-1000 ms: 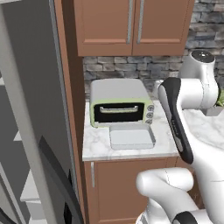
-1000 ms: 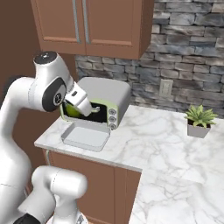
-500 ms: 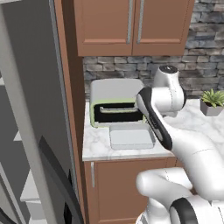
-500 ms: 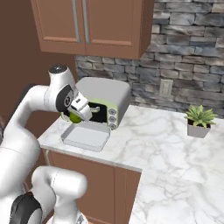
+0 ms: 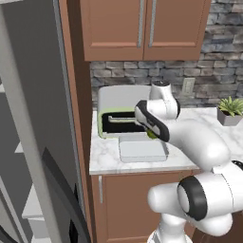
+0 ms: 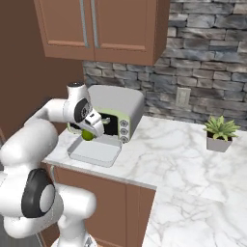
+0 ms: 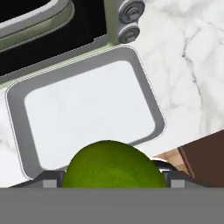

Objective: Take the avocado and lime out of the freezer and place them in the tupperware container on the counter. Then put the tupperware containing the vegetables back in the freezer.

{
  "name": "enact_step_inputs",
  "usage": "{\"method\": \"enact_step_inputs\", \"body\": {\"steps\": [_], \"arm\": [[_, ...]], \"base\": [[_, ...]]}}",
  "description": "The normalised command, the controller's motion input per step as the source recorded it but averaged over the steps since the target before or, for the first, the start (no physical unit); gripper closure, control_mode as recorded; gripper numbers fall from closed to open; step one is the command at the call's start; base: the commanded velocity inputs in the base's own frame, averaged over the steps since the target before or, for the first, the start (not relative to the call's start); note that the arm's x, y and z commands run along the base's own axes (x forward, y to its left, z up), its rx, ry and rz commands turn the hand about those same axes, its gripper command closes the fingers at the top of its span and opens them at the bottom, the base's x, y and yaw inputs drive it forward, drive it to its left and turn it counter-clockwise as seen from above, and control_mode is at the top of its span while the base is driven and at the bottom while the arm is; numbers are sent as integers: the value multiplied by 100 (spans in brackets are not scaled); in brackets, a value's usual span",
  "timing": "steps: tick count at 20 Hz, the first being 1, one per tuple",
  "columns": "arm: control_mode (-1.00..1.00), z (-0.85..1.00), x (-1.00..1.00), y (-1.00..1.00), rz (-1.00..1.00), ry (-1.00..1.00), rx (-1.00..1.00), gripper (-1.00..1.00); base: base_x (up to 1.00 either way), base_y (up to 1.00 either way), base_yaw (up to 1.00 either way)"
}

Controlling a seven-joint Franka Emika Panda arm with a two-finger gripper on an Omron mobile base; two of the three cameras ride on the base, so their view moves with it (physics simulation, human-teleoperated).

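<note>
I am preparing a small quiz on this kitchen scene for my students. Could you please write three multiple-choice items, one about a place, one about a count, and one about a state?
1. Where does the tupperware container stand?
A. on the counter, in front of the toaster oven
B. inside the freezer
C. beside the potted plant

2. How many fruits lie in the container?
A. two
B. one
C. none

3. What is the gripper doing?
A. hanging open and empty
B. holding a green fruit above the container
C. pressing an oven knob

Answers:
1. A, the tray sits on the marble just before the oven door.
2. C, the hand view shows its floor bare.
3. B, the fruit sits between the fingers over the tray.
</note>
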Motion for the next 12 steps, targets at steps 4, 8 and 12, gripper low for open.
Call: {"method": "enact_step_inputs", "body": {"steps": [4,8,12], "arm": [[-100,-68,37,22,2,8,0,100],[-100,-69,20,17,2,2,0,100],[-100,-66,18,18,3,0,0,100]], "base": [[0,0,0],[0,0,0],[0,0,0]]}}
